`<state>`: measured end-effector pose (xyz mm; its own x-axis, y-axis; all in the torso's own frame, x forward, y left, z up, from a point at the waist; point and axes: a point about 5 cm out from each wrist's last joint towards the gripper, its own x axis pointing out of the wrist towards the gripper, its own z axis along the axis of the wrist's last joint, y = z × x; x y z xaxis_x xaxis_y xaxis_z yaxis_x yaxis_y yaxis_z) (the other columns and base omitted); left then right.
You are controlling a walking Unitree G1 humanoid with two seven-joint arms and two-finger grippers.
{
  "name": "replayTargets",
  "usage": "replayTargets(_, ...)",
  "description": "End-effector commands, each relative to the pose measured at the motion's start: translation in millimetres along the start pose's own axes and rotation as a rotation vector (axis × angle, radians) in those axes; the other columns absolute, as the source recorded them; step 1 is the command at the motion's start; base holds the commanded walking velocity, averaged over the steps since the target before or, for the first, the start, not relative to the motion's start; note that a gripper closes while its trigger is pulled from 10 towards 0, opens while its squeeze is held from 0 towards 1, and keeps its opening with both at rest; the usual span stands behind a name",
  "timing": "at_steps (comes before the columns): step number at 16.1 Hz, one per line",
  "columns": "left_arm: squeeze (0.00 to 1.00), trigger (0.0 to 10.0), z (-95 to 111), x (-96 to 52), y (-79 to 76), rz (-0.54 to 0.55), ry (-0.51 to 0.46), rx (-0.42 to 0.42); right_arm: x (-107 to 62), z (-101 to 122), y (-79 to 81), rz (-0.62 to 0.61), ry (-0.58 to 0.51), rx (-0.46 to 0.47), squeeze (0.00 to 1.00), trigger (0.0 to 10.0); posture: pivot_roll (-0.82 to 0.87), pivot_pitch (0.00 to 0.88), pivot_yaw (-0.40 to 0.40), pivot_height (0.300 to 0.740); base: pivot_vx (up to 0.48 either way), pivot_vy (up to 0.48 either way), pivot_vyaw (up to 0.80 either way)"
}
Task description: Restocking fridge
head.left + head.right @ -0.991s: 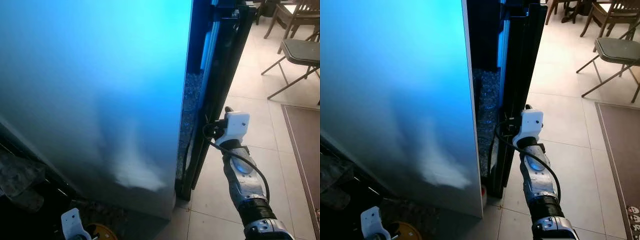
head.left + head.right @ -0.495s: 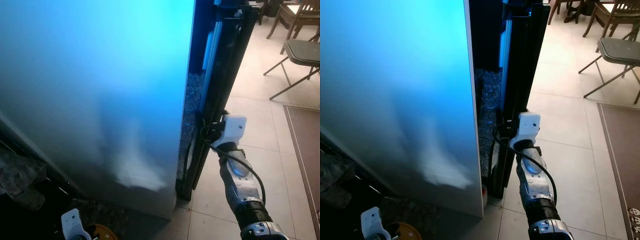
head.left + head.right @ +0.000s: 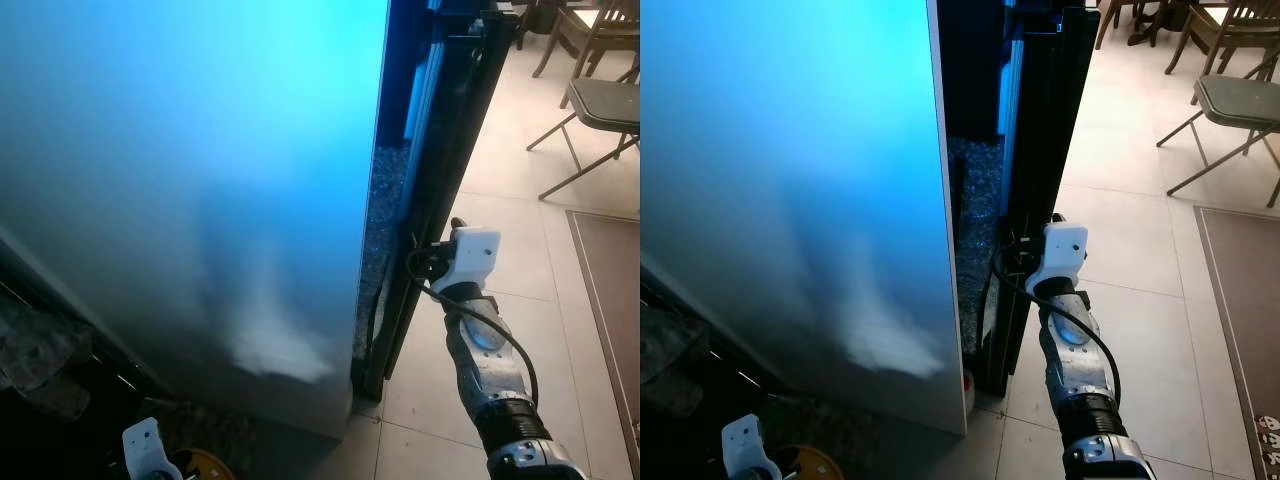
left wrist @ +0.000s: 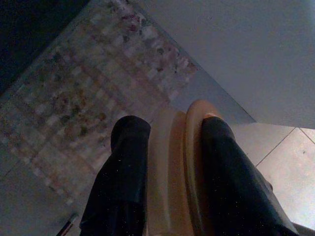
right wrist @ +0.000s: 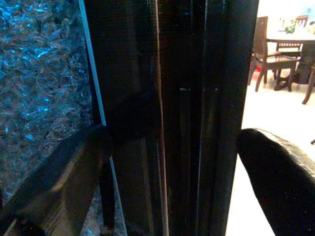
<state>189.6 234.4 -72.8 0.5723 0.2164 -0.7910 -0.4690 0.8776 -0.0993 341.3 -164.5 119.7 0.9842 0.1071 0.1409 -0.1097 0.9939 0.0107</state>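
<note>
The fridge's broad side panel [image 3: 190,180], lit blue, takes up the left of the eye views. A black door edge [image 3: 450,130] stands ajar beside it. My right gripper [image 5: 167,172] is open at that edge, with one finger [image 5: 54,182] on the inner side and the other finger [image 5: 280,177] on the outer side. Its white wrist housing [image 3: 472,255] sits against the door at low height. My left gripper [image 4: 172,125] hangs low at the bottom left, shut on a yellow-orange round container [image 4: 170,167], which shows as a yellow disc [image 3: 205,466].
Bubble-textured sheeting [image 3: 975,220] fills the gap between panel and door. A grey folding chair [image 3: 600,105] and a brown rug [image 3: 610,300] stand on the pale tiled floor [image 3: 500,200] to the right. Crumpled plastic [image 3: 40,360] lies on dark shelving at lower left.
My right arm has barely moved at the door edge since half a second ago. The left gripper and its container have not moved.
</note>
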Motion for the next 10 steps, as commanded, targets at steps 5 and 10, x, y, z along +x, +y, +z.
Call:
replayTargets(5,0.0,10.0,-8,-1.4,5.5,0.016,0.027,-0.004,2.9,6,-8.4,-0.045,-0.025,-0.014,0.0,10.0,-0.02,0.044,0.093,0.74,0.0,0.0,0.0)
replayTargets(10,0.0,10.0,-9,-1.7,6.4,0.016,0.03,-0.004,-17.3,-3,-42.6,-0.266,-0.019,-0.033,0.0,10.0,-0.01,0.048,0.09,0.74,0.0,0.0,0.0)
